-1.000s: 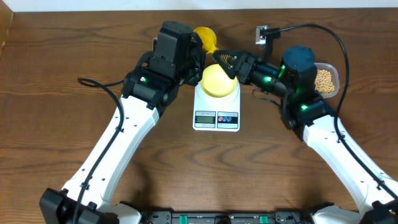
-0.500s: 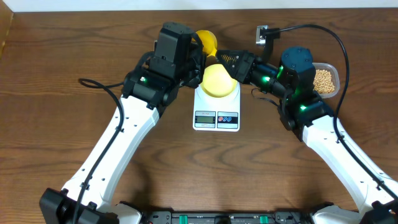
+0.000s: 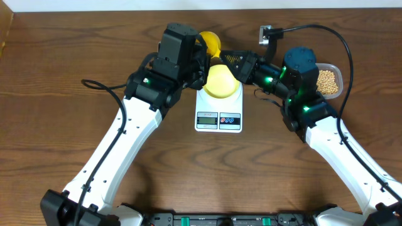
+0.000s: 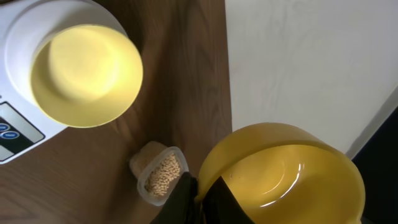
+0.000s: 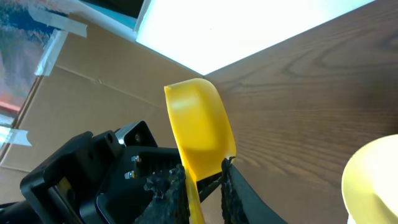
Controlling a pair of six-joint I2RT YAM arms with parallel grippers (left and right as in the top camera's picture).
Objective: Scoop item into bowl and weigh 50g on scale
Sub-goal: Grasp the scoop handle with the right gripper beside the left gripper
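Right hand (image 5: 204,180) now closed on one scoop (image 5: 199,124); one bowl (image 3: 220,81) on one scale (image 3: 218,119)

Looks like dark brown wood on the tabletop (image 3: 56,144), with fine grain lines and a soft shine. Smooth white plastic on the scale (image 3: 218,110). Pale, dull plastic on the bowl (image 4: 87,74); bright, glossy plastic on the scoop (image 4: 280,174). Clear plastic on the tub (image 4: 142,163). Smooth, dull tan skin on the beans (image 4: 163,175). Rough black pads (image 5: 169,194) on the right gripper (image 5: 204,173).
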